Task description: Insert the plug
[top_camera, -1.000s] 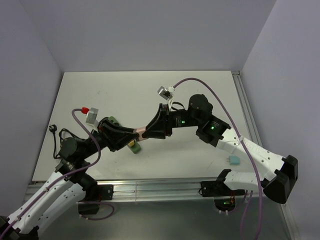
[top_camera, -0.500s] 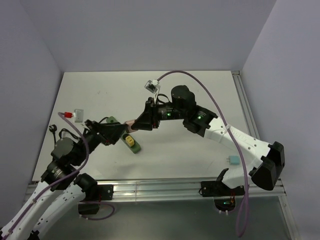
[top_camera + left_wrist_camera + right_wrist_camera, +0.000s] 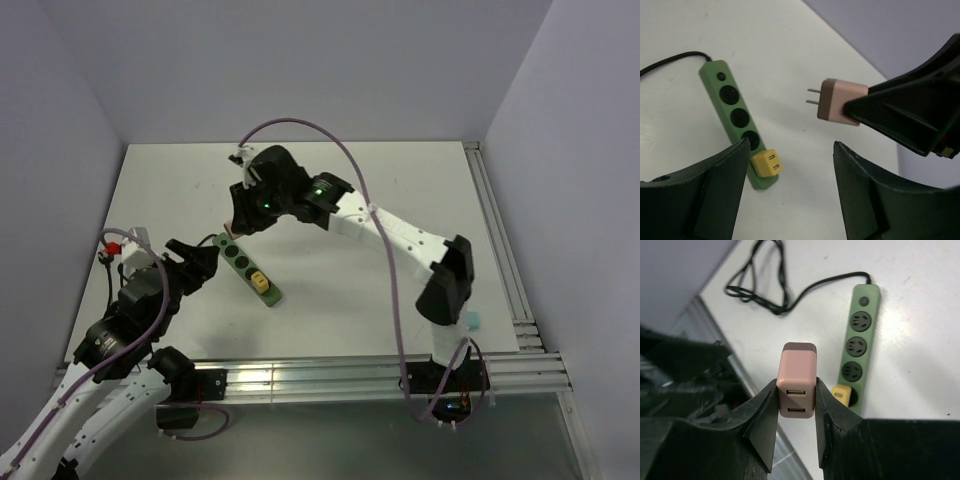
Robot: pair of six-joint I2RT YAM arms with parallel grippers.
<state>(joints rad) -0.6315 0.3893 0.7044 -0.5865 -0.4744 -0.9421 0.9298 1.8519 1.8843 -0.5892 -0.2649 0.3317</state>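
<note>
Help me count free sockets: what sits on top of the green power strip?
On the green power strip, a yellow plug sits on the end socket farthest from the cord. Three round sockets and a small button lie bare. The socket beneath that plug is covered.

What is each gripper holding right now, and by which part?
Right gripper holds the pink plug by its side faces near the USB end, prongs free. Left gripper is open, holding nothing.
</note>
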